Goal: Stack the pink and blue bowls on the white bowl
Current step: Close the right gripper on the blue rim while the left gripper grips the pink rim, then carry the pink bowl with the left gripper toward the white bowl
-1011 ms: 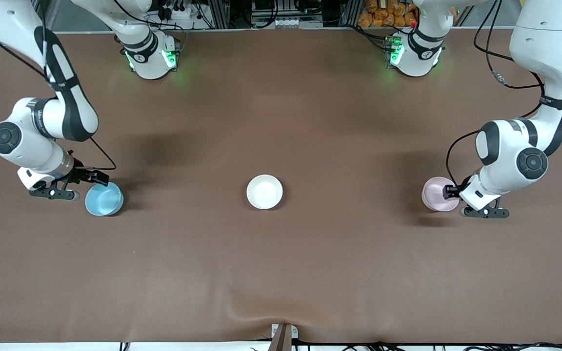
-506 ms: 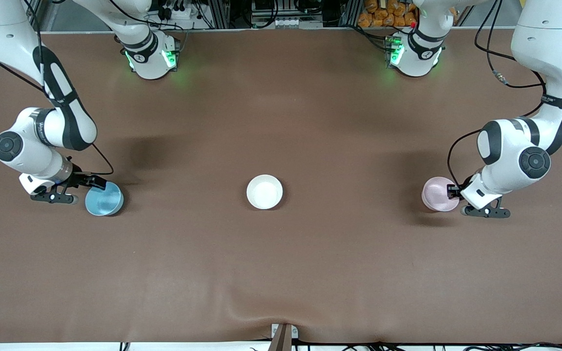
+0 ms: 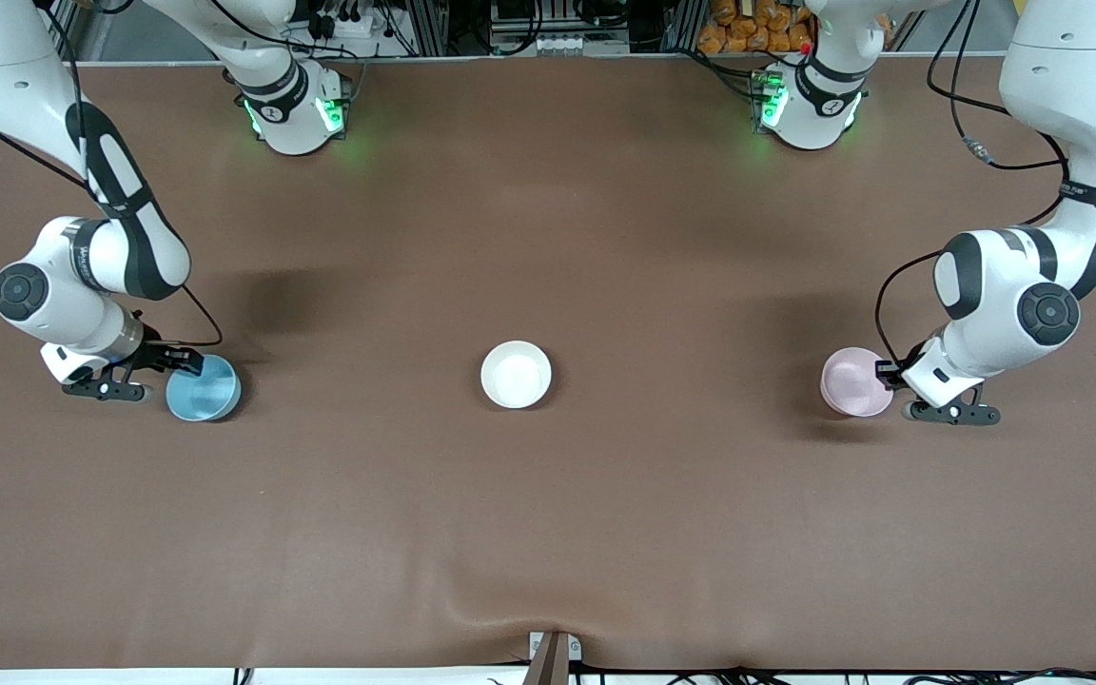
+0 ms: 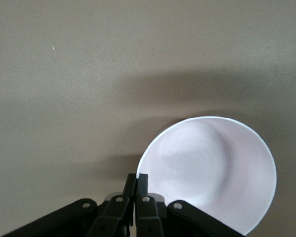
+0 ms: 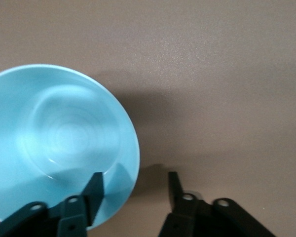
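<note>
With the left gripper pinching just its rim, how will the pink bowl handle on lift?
Pink bowl looks rigid and glossy, so probably slippery. Left gripper is shut on one rim spot only, so the bowl may tilt. It looks small and empty, so likely light.

Even overhead light; soft arm shadows on the brown table (image 3: 548,533), green glow at both bases, wrist views slightly soft

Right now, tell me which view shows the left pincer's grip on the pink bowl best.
The left wrist view: the left pincer has its fingers pressed together on the pink bowl at its rim. The front view shows only that pincer at the bowl's edge, toward the left arm's end of the table. The right wrist view shows neither.
</note>
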`<state>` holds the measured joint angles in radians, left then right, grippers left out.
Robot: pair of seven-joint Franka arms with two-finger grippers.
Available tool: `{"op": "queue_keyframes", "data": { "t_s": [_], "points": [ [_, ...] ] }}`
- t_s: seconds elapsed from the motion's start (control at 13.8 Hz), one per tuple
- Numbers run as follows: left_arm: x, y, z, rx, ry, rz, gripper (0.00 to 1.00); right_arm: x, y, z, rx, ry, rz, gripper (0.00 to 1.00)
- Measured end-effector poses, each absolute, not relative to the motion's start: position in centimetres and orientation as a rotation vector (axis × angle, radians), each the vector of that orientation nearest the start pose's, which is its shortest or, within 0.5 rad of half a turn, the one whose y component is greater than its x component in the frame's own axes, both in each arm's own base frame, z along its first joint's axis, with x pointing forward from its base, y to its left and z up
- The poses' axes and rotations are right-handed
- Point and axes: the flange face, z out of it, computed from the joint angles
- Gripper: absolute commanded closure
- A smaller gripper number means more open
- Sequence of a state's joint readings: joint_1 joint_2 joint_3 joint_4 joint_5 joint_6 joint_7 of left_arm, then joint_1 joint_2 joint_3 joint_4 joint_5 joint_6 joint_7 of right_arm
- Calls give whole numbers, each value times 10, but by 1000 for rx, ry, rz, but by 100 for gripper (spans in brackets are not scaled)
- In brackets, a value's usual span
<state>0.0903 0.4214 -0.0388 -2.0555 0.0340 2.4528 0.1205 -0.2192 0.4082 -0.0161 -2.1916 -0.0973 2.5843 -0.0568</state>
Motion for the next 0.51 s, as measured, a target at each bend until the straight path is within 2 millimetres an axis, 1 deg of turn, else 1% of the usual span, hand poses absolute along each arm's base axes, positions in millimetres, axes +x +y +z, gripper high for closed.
{"op": "queue_keyframes", "data": {
  "t_s": [0.14,0.29,0.36,0.51],
  "points": [
    [600,14,241,-3180,115,-8,100,541,-128,195,-3192,149,38,100],
    [613,-10,261,-3218,87,-22,100,542,-127,196,-3192,147,36,100],
    [620,-27,274,-3235,56,-15,100,543,-125,199,-3191,143,28,100],
    [631,-65,301,-3257,-11,18,100,545,-124,202,-3191,138,17,100]
  ]
}}
